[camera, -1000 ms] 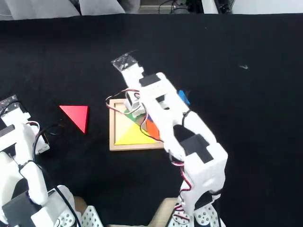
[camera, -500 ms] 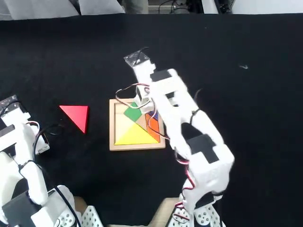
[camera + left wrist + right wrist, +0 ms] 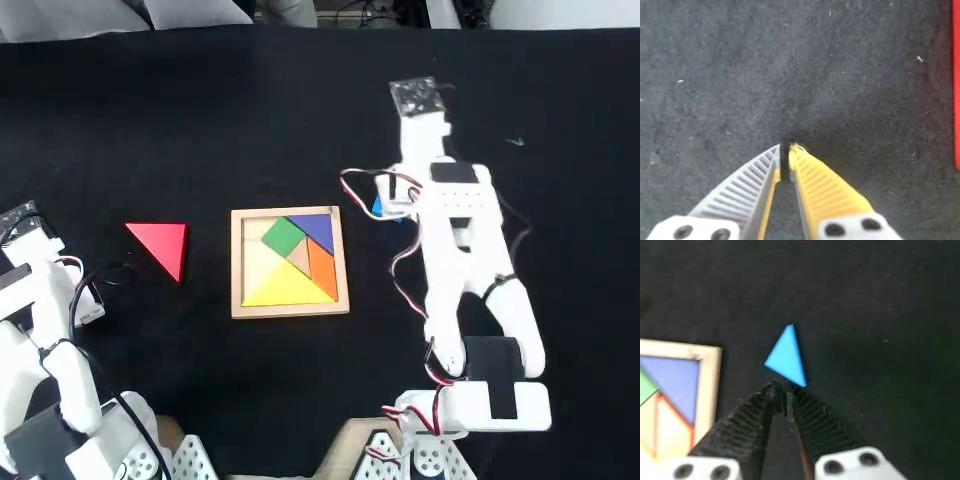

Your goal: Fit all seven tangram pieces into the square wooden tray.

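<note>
The square wooden tray (image 3: 238, 300) (image 3: 710, 357) lies mid-table and holds several pieces, among them green, dark blue, orange and yellow ones. A large red triangle (image 3: 160, 244) (image 3: 956, 85) lies on the cloth to the tray's left. A small light-blue triangle (image 3: 378, 207) (image 3: 786, 356) lies just right of the tray, partly under the right arm (image 3: 455, 230). My right gripper (image 3: 785, 399) is shut and empty, its tips just short of that triangle. My left gripper (image 3: 787, 150) is shut over bare cloth near the red triangle, on the left arm (image 3: 40, 290).
Black cloth (image 3: 560, 150) covers the whole table, with open room at the far side and the right. Both arm bases stand at the near edge. Loose wires hang from the right arm near the tray's right side.
The right arm has swung right from over the tray, uncovering it, and its gripper now hangs by the light-blue triangle. The left arm has not moved.
</note>
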